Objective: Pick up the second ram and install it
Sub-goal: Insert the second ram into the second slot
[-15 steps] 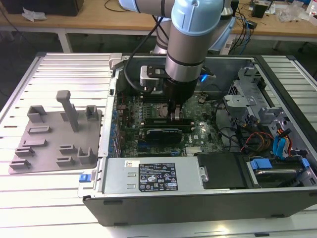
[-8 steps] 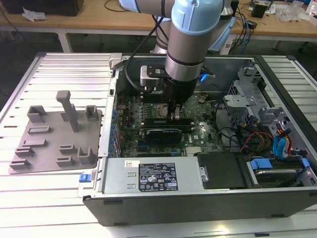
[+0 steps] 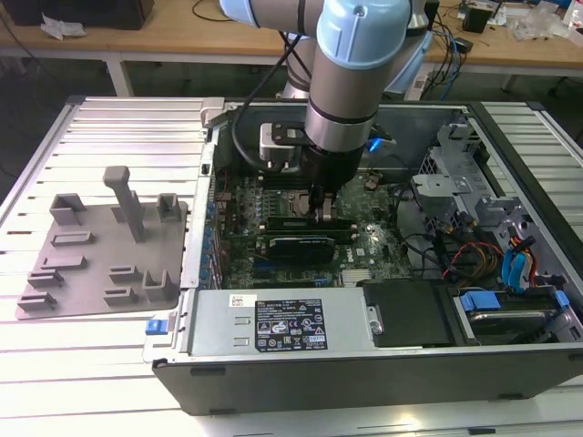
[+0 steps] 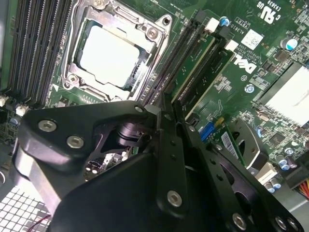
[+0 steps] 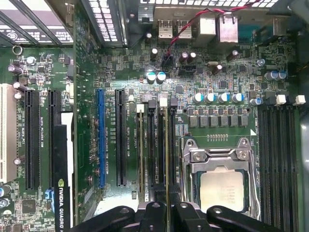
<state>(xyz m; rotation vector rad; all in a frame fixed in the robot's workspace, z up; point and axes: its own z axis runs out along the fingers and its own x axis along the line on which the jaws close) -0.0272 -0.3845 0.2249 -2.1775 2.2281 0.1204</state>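
Two matte black jaws of my gripper (image 5: pixel 167 209) are clenched on the second ram (image 5: pixel 167 150), a thin green stick standing edge-on in a long black slot (image 5: pixel 160 145) just beside the square silver processor (image 5: pixel 222 191); around them spreads the glossy green motherboard (image 3: pixel 273 250) inside the open metal case (image 3: pixel 364 364).
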